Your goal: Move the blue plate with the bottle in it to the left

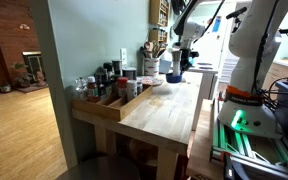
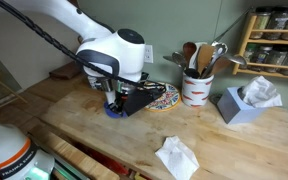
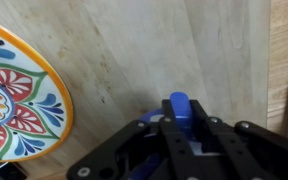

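Observation:
The blue plate (image 2: pixel 111 110) is held above the wooden table next to a patterned plate. It also shows in an exterior view (image 1: pixel 174 77) at the far end of the table. My gripper (image 2: pixel 118 101) is holding it. In the wrist view the two fingers (image 3: pixel 180 118) are close together, with a rounded blue piece of the plate (image 3: pixel 179 102) between them. More blue rim shows to the left, under the fingers. The bottle is hidden behind the gripper in all views.
A colourful patterned plate (image 3: pixel 14 100) lies just beside the blue plate (image 2: pixel 164 97). A utensil crock (image 2: pixel 196 85), a tissue box (image 2: pixel 246 102) and crumpled white paper (image 2: pixel 177 155) stand on the table. A tray of dark-capped jars (image 1: pixel 109 90) sits at one table edge.

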